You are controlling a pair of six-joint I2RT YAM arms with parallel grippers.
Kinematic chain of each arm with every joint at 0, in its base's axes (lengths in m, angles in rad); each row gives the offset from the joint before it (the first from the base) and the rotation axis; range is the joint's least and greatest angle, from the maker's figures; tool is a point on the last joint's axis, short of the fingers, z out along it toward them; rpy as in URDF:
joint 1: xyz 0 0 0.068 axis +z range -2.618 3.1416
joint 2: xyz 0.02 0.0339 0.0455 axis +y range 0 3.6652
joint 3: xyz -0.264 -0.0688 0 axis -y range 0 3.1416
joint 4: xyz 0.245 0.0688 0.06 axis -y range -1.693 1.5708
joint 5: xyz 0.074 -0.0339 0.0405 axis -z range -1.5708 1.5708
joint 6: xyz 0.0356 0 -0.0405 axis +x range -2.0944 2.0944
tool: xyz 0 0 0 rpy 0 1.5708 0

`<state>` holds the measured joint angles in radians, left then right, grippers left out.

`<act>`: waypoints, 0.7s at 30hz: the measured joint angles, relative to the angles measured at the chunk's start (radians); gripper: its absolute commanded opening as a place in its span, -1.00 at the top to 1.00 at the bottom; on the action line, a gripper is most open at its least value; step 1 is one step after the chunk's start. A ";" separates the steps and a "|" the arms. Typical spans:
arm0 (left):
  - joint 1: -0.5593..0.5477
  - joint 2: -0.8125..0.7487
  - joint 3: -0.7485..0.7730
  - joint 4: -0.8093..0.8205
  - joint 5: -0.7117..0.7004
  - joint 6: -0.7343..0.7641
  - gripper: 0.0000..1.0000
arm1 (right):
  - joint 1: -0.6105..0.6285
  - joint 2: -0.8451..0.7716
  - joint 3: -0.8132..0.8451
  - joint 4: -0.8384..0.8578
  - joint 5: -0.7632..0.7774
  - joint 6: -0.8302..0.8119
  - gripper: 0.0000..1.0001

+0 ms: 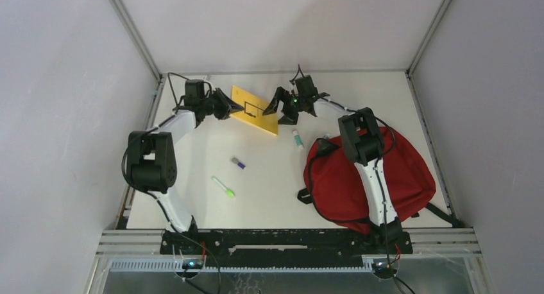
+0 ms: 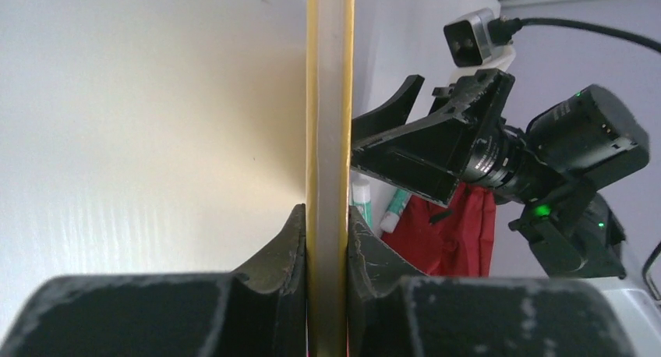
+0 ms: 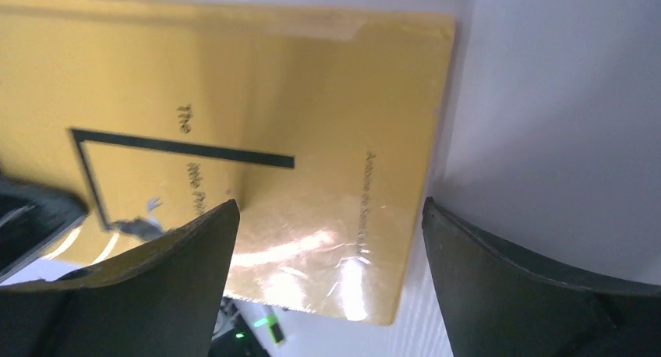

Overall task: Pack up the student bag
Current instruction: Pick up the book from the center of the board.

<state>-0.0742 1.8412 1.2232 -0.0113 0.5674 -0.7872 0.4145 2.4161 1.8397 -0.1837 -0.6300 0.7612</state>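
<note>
A thin yellow book (image 1: 255,109) sits at the back of the table, between the two grippers. My left gripper (image 1: 228,108) is shut on the book's left edge. In the left wrist view that edge (image 2: 330,100) runs straight up between both pads (image 2: 294,240). My right gripper (image 1: 278,112) stands open at the book's right end. In the right wrist view the cover (image 3: 234,123) fills the space beyond the spread fingers (image 3: 327,209), and I cannot tell whether they touch it. The student bag (image 1: 410,169), red with black straps, lies at the right under the right arm.
A white and green tube (image 1: 297,138) lies just left of the bag. A small purple item (image 1: 238,163) and a green-tipped white marker (image 1: 223,187) lie mid-table. Metal frame posts and grey walls close in the table on three sides.
</note>
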 measured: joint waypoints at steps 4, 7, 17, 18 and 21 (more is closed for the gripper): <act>-0.018 -0.071 -0.001 -0.102 -0.016 0.023 1.00 | 0.022 -0.074 -0.010 -0.148 0.116 -0.082 -0.98; -0.024 -0.140 -0.003 -0.149 -0.016 0.029 1.00 | 0.029 -0.208 -0.072 -0.240 0.242 -0.140 -0.98; -0.023 -0.533 -0.053 -0.183 -0.016 0.032 1.00 | 0.119 -0.904 -0.492 -0.328 0.699 -0.270 -0.90; -0.025 -0.583 -0.070 -0.192 -0.017 0.035 1.00 | 0.159 -0.955 -0.542 -0.344 0.743 -0.275 -0.86; -0.053 -0.724 -0.119 -0.230 -0.045 0.047 1.00 | 0.322 -1.060 -0.678 -0.397 0.881 -0.276 -0.86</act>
<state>-0.1272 1.1168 1.1042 -0.2413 0.5224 -0.7403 0.7364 1.3563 1.1618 -0.5812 0.2512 0.4850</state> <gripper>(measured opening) 0.199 0.935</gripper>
